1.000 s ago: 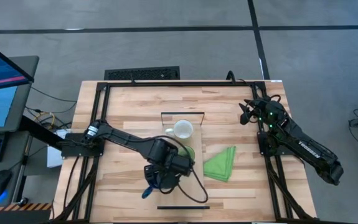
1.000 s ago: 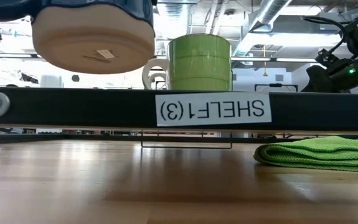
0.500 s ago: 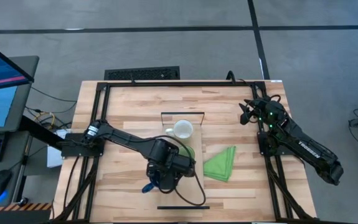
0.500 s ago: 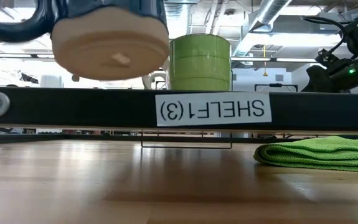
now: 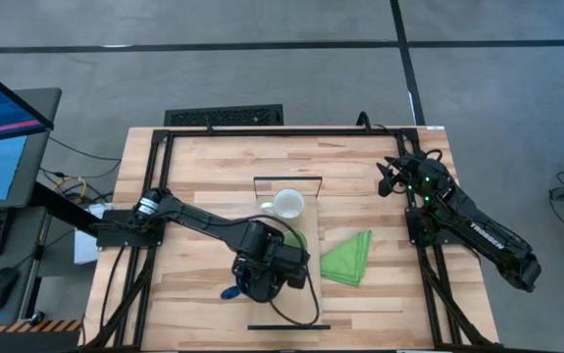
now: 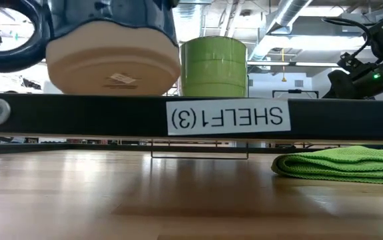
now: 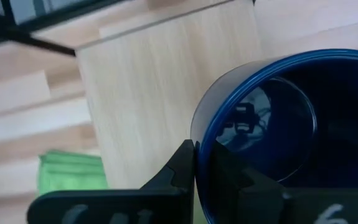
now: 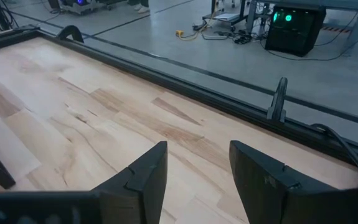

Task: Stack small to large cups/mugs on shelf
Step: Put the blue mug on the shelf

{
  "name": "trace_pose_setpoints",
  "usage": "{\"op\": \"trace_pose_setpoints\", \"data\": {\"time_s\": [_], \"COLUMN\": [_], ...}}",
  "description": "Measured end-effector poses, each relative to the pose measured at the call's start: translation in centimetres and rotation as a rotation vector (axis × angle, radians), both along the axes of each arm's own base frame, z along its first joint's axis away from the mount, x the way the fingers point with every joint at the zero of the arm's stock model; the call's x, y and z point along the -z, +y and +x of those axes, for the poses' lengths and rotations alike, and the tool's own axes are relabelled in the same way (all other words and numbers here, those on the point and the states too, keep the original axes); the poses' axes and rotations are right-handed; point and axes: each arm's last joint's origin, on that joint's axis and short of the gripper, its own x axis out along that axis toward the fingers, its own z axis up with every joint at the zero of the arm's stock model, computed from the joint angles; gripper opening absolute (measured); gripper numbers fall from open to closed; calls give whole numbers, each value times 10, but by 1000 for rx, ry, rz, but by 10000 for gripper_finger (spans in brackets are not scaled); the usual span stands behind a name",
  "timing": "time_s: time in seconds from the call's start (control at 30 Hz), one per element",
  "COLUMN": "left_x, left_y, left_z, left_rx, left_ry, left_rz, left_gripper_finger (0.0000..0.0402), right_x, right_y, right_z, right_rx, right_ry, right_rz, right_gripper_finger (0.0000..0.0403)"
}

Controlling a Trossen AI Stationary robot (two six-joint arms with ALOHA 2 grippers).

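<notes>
My left gripper is shut on the dark blue mug, which hangs over the near half of the shelf, its tan base just above the plank and its handle toward the table's left. The light green mug stands upright on the shelf just beyond it, partly hidden under the arm in the high view. The white mug stands on the shelf's far end. My right gripper is open and empty at the table's far right. My left gripper pinches the blue mug's wall at the rim, one finger inside the mug and one outside. The fingers come from above, pointing down. The mug hangs upright below them, slightly tilted; whether its base touches the plank I cannot tell.
A folded green cloth lies on the tabletop right of the shelf. The shelf's black front frame carries a label. A black frame rail runs along the table's edges.
My left gripper has carried the blue mug a little toward the green mug and then down toward the shelf. The mug has turned about, so its handle now sticks out toward the table's left, and its base has come nearly level just above the plank.
</notes>
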Motion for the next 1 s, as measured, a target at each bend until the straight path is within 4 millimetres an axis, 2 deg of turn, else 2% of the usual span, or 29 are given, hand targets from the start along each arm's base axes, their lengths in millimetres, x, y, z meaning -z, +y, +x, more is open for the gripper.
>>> {"op": "trace_pose_setpoints", "data": {"time_s": [0.57, 0.67, 0.8, 1.0], "left_x": [-3, 3, 18, 7], "left_y": [-4, -3, 1, 5], "left_z": [8, 16, 29, 42], "left_rx": [42, 36, 29, 9], "left_ry": [-85, -92, -10, 7], "left_rz": [-67, -79, -84, -90], "left_gripper_finger": [9, 9, 9, 9], "right_x": [0, 0, 0, 0], "right_y": [0, 0, 0, 0], "right_z": [0, 0, 0, 0], "right_rx": [0, -1, -5, -10], "right_ry": [0, 0, 11, 19], "right_rz": [0, -1, -7, -16], "right_gripper_finger": [195, 196, 194, 195]}}
